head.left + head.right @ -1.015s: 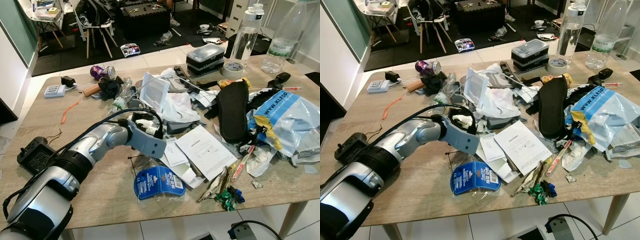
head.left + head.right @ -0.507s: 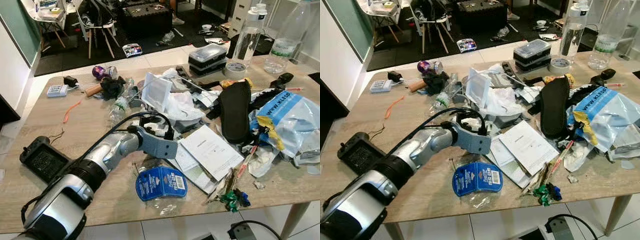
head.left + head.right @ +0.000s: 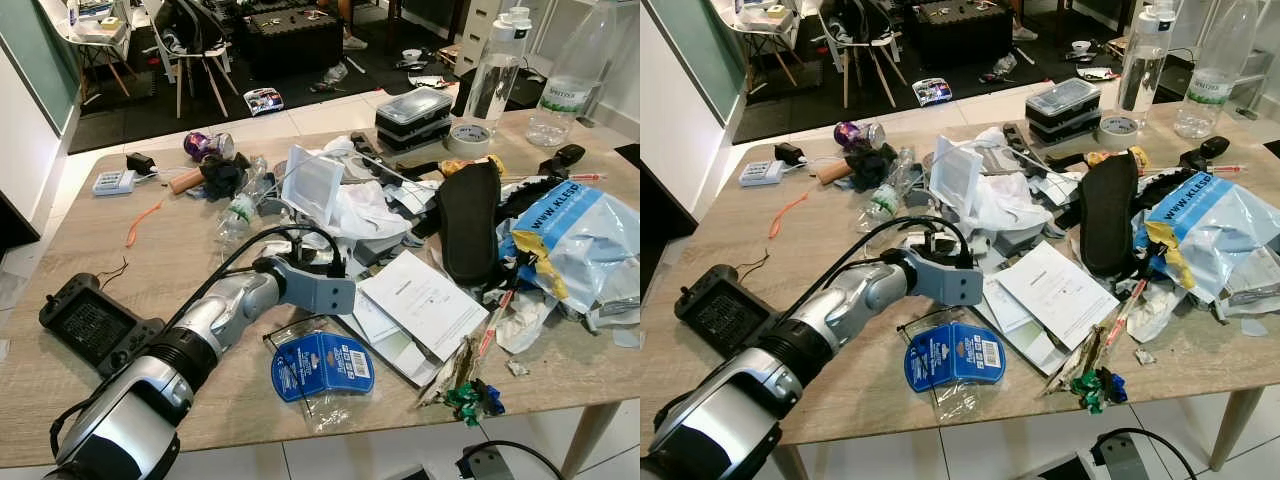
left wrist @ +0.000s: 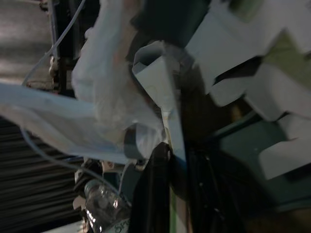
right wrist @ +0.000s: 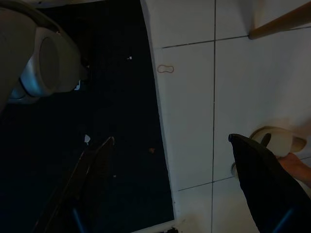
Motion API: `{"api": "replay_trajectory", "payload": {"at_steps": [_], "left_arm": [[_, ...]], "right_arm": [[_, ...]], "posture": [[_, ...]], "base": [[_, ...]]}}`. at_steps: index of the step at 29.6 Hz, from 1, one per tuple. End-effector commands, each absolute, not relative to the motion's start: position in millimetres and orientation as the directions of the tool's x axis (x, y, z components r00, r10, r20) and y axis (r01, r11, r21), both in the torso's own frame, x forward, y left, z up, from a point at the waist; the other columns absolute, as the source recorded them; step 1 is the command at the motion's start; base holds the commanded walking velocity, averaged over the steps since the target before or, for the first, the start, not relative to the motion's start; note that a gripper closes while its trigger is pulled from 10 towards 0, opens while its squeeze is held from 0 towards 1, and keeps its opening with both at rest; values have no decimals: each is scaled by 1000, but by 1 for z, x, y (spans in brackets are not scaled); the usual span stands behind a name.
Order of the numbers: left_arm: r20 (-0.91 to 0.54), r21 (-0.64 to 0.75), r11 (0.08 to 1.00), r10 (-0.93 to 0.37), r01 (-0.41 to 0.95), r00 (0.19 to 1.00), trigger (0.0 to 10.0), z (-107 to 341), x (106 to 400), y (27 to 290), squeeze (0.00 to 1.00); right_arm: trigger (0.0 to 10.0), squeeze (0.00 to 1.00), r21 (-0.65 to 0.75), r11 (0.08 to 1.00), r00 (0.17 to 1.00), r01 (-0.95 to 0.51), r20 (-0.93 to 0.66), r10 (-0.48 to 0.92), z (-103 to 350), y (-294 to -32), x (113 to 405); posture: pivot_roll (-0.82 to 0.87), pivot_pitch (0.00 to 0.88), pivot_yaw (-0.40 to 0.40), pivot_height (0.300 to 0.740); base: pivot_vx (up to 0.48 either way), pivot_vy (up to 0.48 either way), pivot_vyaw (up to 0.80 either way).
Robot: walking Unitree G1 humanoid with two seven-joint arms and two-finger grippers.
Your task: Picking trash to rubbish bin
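My left arm reaches across the wooden table into a heap of trash. Its gripper is at the near edge of the white plastic bags, partly hidden behind its own wrist and black cable. In the left wrist view the gripper has its two black fingers close together, with a strip of white paper pinched between them. A blue blister pack lies just this side of the wrist. My right gripper hangs open over the floor.
Printed sheets, a black insole, a blue courier bag and a green wrapper crowd the right half. A black controller lies at the near left. Bottles, a tape roll and a lidded box stand at the back.
My left arm has hardly moved, its wrist still up against the paper and bag heap. The head view has hardly shifted.
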State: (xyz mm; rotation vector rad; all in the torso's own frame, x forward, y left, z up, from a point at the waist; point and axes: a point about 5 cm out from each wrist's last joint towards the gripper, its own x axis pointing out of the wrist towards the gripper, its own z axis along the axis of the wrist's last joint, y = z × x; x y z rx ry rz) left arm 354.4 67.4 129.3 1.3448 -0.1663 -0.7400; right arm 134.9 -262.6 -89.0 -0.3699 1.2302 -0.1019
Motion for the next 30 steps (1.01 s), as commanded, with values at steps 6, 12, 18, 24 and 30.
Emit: {"api": "replay_trajectory", "payload": {"at_steps": [6,12,18,24,30], "left_arm": [[-284,916,91,-539,390,793,0,129,359,75,0],[-221,834,305,-579,459,785,0,136,360,77,0],[-142,556,488,-742,673,655,10000,151,352,92,0],[22,299,638,-748,709,663,10000,177,356,133,0],[84,237,675,-731,699,678,10000,185,353,157,0]], "right_arm": [[10000,0,-328,942,351,-70,-892,-285,-90,-261,133],[10000,0,-321,946,375,47,-872,-314,-90,-262,133],[10000,0,-316,945,384,78,-866,-321,-90,-262,132],[10000,0,-310,946,386,99,-864,-323,-90,-262,132],[10000,0,-304,947,386,107,-865,-321,-90,-261,131]], "posture": [[-76,59,89,740],[-82,64,90,740],[-87,68,88,740],[-87,70,88,740],[-77,75,88,740]], "base": [[0,0,0],[0,0,0],[0,0,0],[-47,0,0],[-447,0,0]]}}
